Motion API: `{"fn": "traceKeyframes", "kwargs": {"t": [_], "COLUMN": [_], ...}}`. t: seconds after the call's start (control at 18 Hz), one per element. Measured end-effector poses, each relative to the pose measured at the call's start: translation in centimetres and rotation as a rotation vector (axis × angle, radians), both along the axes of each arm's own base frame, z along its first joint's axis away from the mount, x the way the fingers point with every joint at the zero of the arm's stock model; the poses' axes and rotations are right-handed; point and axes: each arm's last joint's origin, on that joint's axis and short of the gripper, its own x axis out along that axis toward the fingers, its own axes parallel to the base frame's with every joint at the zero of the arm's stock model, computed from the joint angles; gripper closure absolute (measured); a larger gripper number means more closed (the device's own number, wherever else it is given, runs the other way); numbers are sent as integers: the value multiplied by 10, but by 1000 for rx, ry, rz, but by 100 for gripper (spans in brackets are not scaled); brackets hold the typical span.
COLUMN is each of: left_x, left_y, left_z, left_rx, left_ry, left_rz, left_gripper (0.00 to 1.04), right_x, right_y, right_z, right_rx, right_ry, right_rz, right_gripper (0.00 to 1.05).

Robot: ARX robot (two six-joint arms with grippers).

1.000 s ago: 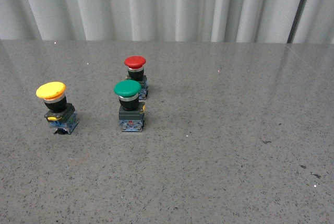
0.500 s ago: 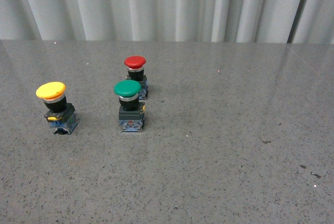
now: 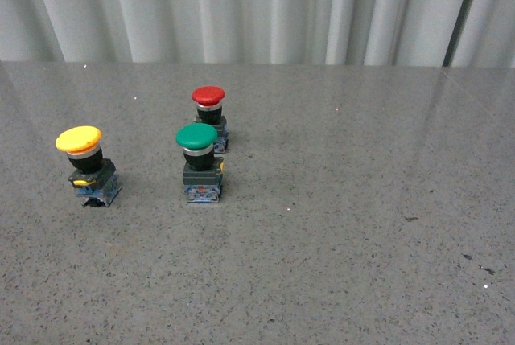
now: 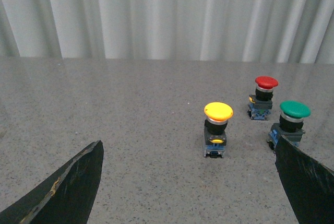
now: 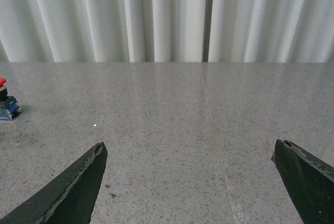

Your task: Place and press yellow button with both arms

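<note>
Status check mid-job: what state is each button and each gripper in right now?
yellow button: standing, cap up, not held, apart from the other two.
green button: standing, not held, close in front of the red one.
red button: standing, not held.
left gripper: open, empty.
right gripper: open, empty.

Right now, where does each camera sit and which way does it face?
Front view: on the body, facing across the table at the yellow button, green button and red button; no arm shows.
Left wrist view: on the left arm, looking through the open left tool at all three buttons.
Right wrist view: on the right arm, looking through the open right tool at table and curtain.
Shared: every view catches the red button.
</note>
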Motion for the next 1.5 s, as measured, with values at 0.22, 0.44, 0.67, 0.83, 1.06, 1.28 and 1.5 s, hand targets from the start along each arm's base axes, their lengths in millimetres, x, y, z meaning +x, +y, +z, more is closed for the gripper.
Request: {"fn": "traceKeyframes", "kwargs": {"t": [0.22,0.44,0.67,0.83,1.06,1.28,1.5], "left_x": [13,77,156,194,210,212,212], "left_y": [10,6,-14,-27,-37,-42,-42], "left_z": [25,81,76,58,21,12,8], "left_rx": [-29,17,54,70,68,64,75], "left_ry": [255,177,370,465,578,603,614], "left_rz": [144,72,-10,-29,-89,-138,-137], "left_gripper": [7,7,7,7,7,7,28], "right_x": [0,0,0,0,0,0,0], "right_y": [0,0,0,0,0,0,0], "right_z": [0,0,0,0,0,0,0], "right_rx": [0,0,0,0,0,0,0], "right_ry": [0,0,0,0,0,0,0], "right_rz": [0,0,0,0,0,0,0], "right_gripper": [7,7,7,7,7,7,7]}}
